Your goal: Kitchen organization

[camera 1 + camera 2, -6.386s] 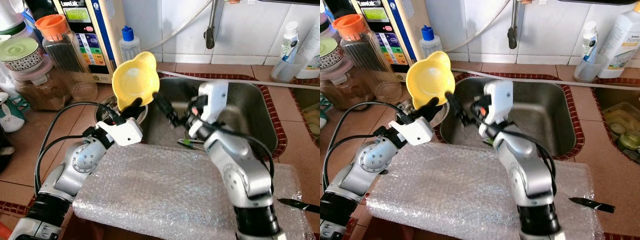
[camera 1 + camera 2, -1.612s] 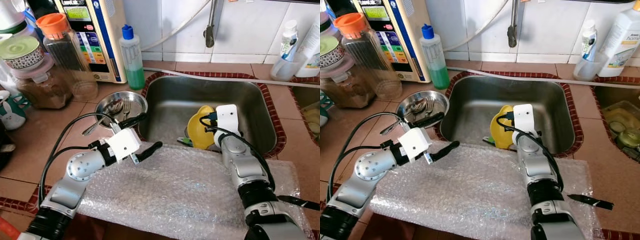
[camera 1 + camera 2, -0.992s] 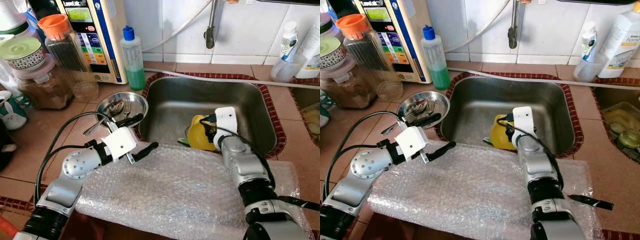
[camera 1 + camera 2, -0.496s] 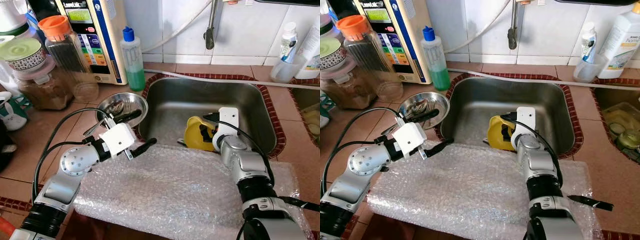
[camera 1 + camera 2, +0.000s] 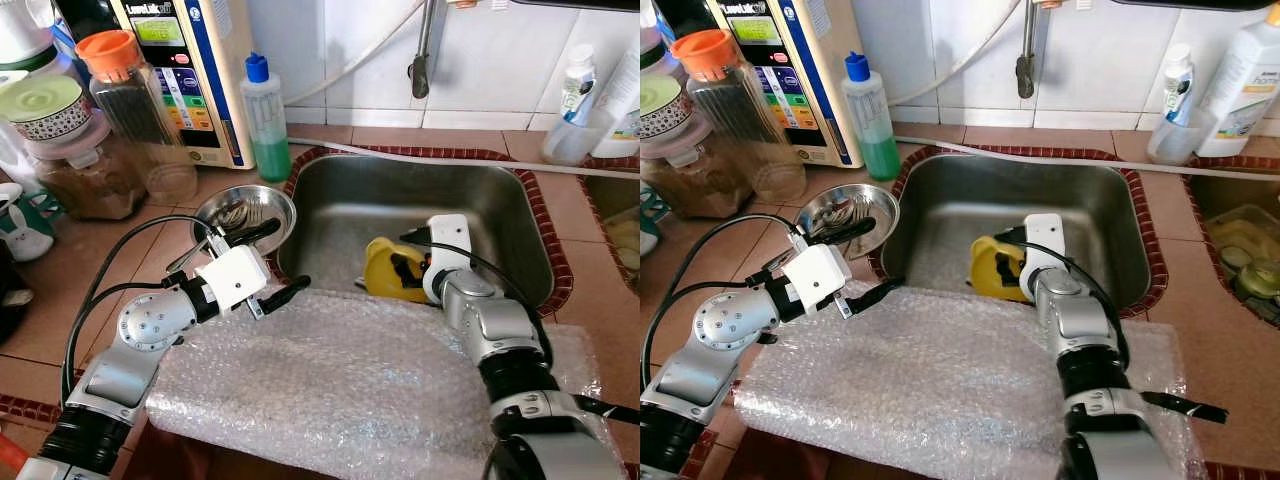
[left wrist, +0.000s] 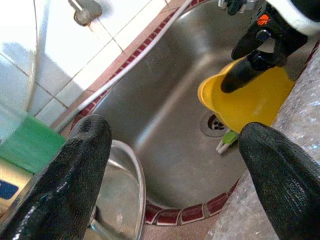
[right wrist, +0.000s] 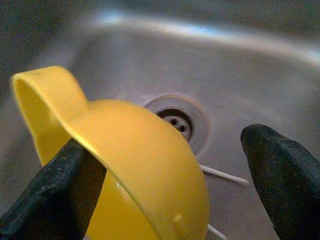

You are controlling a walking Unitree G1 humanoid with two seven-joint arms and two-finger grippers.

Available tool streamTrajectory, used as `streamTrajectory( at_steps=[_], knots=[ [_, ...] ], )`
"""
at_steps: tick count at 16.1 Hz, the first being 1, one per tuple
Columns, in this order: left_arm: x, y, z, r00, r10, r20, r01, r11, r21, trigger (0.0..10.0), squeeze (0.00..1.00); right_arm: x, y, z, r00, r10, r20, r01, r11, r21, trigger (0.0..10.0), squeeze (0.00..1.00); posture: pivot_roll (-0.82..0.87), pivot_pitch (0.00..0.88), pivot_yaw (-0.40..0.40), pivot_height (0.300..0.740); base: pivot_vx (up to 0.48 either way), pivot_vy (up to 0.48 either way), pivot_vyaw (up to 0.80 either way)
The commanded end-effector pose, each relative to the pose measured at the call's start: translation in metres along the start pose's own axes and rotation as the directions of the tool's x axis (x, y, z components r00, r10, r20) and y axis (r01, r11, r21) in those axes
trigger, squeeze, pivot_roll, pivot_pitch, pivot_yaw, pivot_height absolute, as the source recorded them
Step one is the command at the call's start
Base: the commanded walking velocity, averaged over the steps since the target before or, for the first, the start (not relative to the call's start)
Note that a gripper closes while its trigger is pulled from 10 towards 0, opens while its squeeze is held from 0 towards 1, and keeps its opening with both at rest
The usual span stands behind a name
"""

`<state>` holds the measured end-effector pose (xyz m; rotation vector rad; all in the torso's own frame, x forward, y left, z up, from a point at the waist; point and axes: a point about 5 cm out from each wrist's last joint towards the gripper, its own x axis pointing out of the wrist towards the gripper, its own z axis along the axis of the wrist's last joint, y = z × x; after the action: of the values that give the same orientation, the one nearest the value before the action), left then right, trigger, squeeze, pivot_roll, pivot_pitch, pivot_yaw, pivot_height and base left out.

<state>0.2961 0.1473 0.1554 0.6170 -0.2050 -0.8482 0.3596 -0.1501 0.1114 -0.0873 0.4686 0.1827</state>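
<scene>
While the yellow plastic bowl-shaped scoop with a looped handle (image 5: 393, 272) lies tipped on its side on the floor of the stainless steel sink (image 5: 500, 205), near the sink's front edge and partly over the round drain (image 7: 181, 120), the step in hand appears to be its release or re-seating there.

Right end effector (image 5: 412, 270): low inside the sink. In the right wrist view its two black fingers (image 7: 280, 175) stand wide apart, one beside the scoop's rim. Whether that finger touches the rim cannot be told; nothing is clamped.

Left end effector (image 5: 862, 262): spread wide, empty, hovering at the front left corner of the sink, over the edge of the clear bubble-wrap sheet (image 5: 340, 385) that covers the front of the desk.

Handling advice: the scoop is light, smooth and round-backed, so it may rock or slide. Withdraw the right arm straight up, clear of the handle loop, so no finger hooks it.

Also listed: round steel dish of cutlery (image 5: 245, 212) at the sink's left edge; clear bottle of green liquid with blue cap (image 5: 264, 118) behind it.

Hard to make out: a small green-and-white item (image 6: 225, 140) beside the drain, partly under the scoop, identity unclear; the scoop's far side, screened by the right wrist.
</scene>
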Motion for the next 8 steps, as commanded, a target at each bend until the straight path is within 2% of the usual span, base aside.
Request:
streamTrajectory(
  at_steps=[1, 2, 3, 4, 5, 7, 8],
  knots=[
    [-0.003, 0.006, -0.001, 1.000, 0.007, -0.016, -0.007, 1.000, 0.020, 10.0, 1.00, 0.002, 0.004, -0.019, 0.996, 0.006, -0.086, -0.009, 0.999, -0.040, 10.0, 1.00, -0.16, 0.115, 0.103, 0.740, 0.000, 0.000, 0.00],
    [-0.002, 0.006, -0.001, 1.000, 0.007, -0.016, -0.007, 1.000, 0.019, 10.0, 1.00, 0.003, -0.006, -0.018, 0.995, -0.061, -0.079, 0.056, 0.997, -0.061, 10.0, 1.00, -0.16, 0.115, 0.102, 0.740, 0.000, 0.000, 0.00],
    [-0.002, 0.005, -0.001, 1.000, 0.009, -0.016, -0.009, 1.000, 0.020, 10.0, 1.00, 0.002, 0.000, -0.019, 0.995, 0.033, -0.095, -0.038, 0.998, -0.048, 10.0, 1.00, -0.16, 0.116, 0.102, 0.740, 0.000, 0.000, 0.00],
    [-0.003, 0.005, -0.001, 1.000, 0.010, -0.017, -0.010, 1.000, 0.019, 10.0, 1.00, 0.002, 0.003, -0.018, 0.994, 0.052, -0.093, -0.056, 0.998, -0.040, 10.0, 1.00, -0.16, 0.115, 0.100, 0.740, 0.000, 0.000, 0.00],
    [-0.003, 0.005, -0.001, 1.000, 0.012, -0.017, -0.012, 1.000, 0.019, 10.0, 1.00, 0.002, -0.003, -0.015, 0.997, -0.022, -0.075, 0.020, 0.999, -0.039, 10.0, 1.00, -0.16, 0.114, 0.096, 0.740, 0.000, 0.000, 0.00],
    [-0.004, 0.007, -0.002, 1.000, 0.022, -0.020, -0.022, 1.000, 0.018, 10.0, 1.00, 0.002, 0.005, -0.017, 0.995, 0.040, -0.088, -0.043, 0.998, -0.037, 10.0, 1.00, -0.16, 0.112, 0.097, 0.740, 0.000, 0.000, 0.00],
    [-0.004, 0.007, -0.002, 0.999, 0.027, -0.021, -0.027, 0.999, 0.019, 10.0, 1.00, 0.003, -0.004, -0.019, 0.991, -0.081, -0.110, 0.073, 0.995, -0.068, 10.0, 1.00, -0.15, 0.111, 0.092, 0.740, 0.000, 0.000, 0.00]
  ],
)
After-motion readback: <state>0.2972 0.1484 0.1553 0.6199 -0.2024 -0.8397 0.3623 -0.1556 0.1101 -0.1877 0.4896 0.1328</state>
